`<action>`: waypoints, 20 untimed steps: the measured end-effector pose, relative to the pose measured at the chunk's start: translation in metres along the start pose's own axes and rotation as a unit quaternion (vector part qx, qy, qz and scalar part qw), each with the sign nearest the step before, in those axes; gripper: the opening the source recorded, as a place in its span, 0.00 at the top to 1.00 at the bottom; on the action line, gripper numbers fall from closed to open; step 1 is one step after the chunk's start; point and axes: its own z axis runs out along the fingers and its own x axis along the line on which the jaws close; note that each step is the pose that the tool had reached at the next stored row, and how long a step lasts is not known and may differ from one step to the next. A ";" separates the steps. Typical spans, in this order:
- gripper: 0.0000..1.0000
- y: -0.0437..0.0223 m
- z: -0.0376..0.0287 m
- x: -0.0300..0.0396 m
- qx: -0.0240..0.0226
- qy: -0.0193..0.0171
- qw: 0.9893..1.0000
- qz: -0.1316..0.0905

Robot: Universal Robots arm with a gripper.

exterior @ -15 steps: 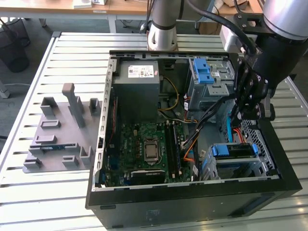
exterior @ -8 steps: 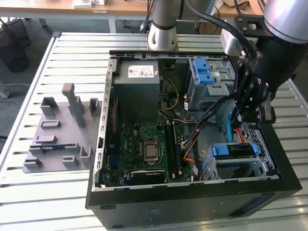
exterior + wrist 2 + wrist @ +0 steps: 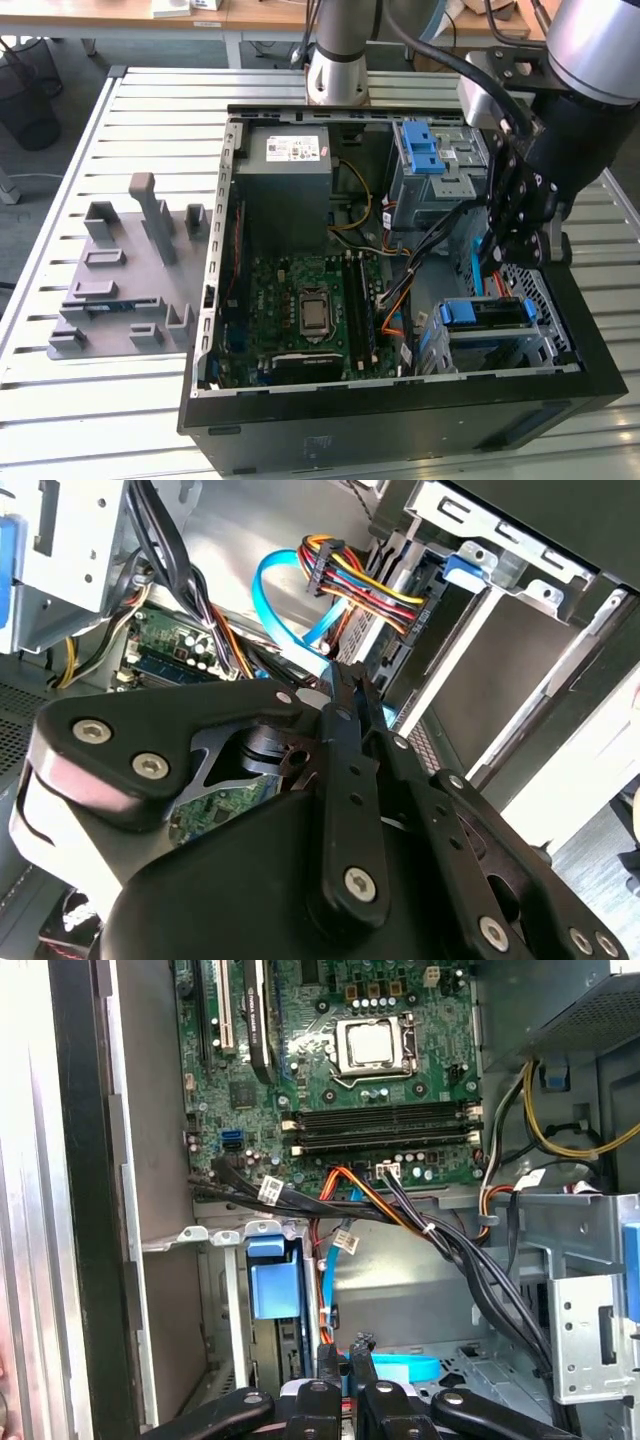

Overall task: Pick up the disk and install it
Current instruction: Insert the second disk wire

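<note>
The disk sits in a metal drive cage at the corner of the open computer case, which is closest to the bench's near edge on the exterior view's right. Its blue carrier frame is visible along the top of the slot, but most of its metal body is hidden inside the cage. In the exterior view, its long axis appears to run parallel to the bench's near edge.

In the first wrist view the same blue frame stands in the cage slot, just beside a blue data cable.

The end effector hangs just above the disk and slightly farther from the near edge, so the disk lies below and ahead of it. It is clenched, with nothing visibly in its grasp. In the second wrist view the two black fingers lie almost together at their tips, and the first wrist view shows only a narrow gap between them.

Farther back a second cage carries a tall blue latch. The green motherboard lies at the middle of the case. The grey power supply box sits toward the bench's far edge, near the arm's base.

A grey holder plate rests right beside the case, toward the bench's edge on the exterior view's left.
</note>
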 end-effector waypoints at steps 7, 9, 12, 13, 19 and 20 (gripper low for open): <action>0.84 -0.0010 0.0052 0.0096 0.000 0.000 1.000 0.000; 0.84 -0.0010 0.0054 0.0099 0.000 0.000 1.000 0.000; 0.84 -0.0017 0.0058 0.0105 0.000 0.000 1.000 0.000; 0.84 -0.0023 0.0063 0.0107 0.000 0.000 1.000 0.000; 0.84 -0.0046 0.0136 0.0155 0.000 0.000 1.000 0.000; 0.84 -0.0048 0.0147 0.0165 0.000 0.000 1.000 0.000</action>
